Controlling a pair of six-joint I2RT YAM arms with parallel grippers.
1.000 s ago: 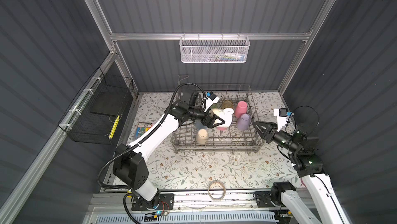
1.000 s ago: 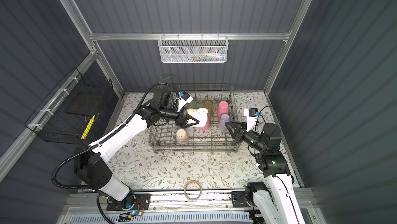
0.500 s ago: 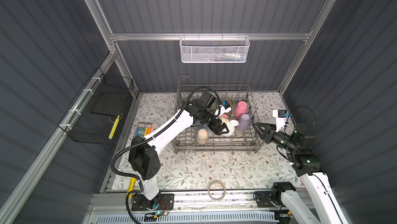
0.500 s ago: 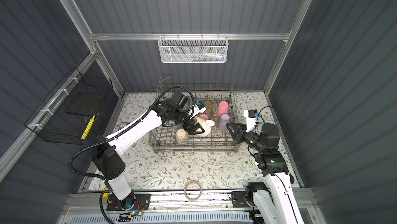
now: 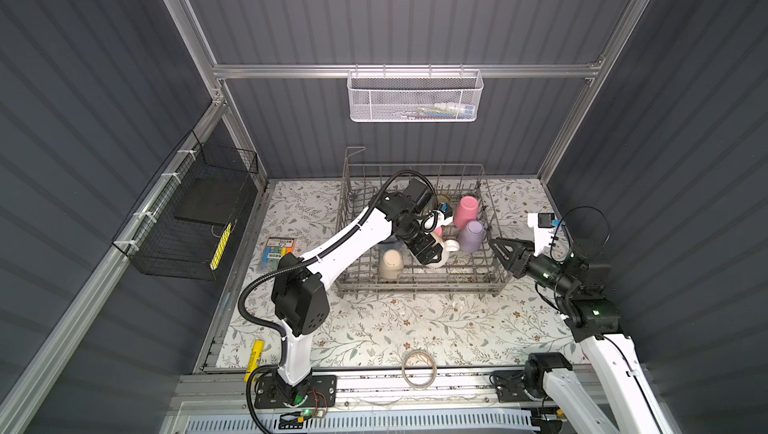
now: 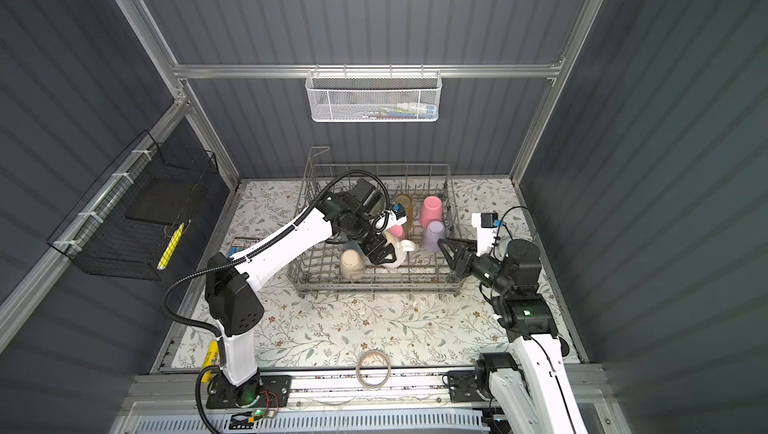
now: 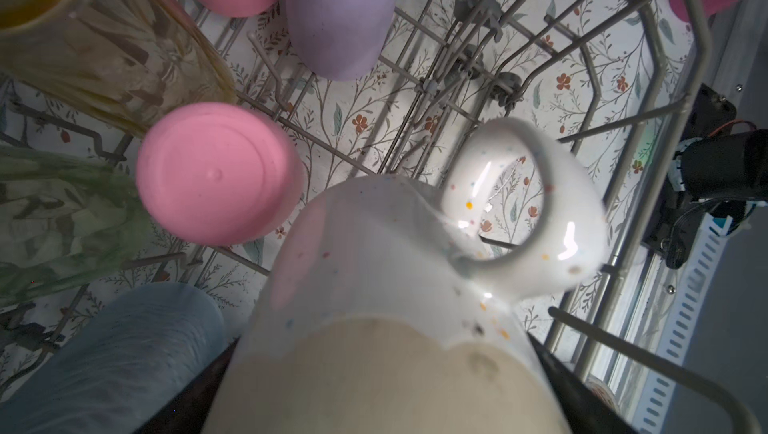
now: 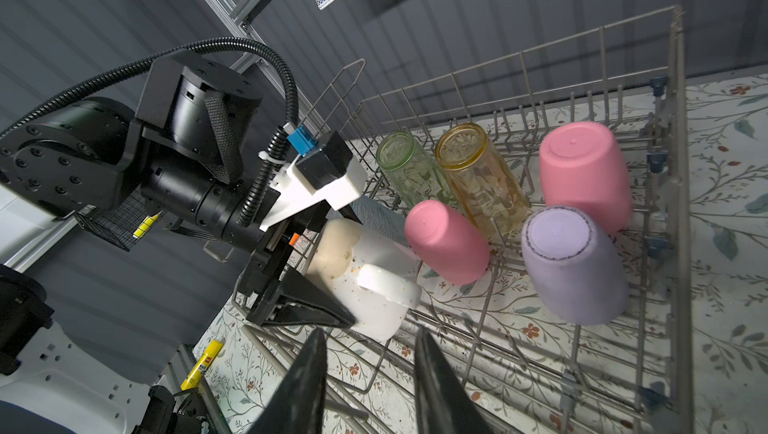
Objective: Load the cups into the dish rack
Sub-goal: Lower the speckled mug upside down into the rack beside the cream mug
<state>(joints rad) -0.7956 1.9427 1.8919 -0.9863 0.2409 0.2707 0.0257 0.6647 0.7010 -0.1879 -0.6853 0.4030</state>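
The left gripper (image 5: 430,255) clasps the speckled white handled ceramic mug (image 8: 374,286) between wide-spread fingers, tilted base-up inside the grey wire dish rack (image 5: 419,286) (just beside an upturned pink cup (image 8: 446,240)). The right gripper (image 5: 498,252) hovers outside the rack, fingers parted, empty.

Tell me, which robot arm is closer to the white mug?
Left. The left end effector grips the white mug in the dish rack; the right end effector hangs by the rack's right side, apart.

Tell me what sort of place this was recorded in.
Probably a lab test cell dressed as a kitchen counter: grey panel walls on an aluminium frame, a dish rack on a floral mat.
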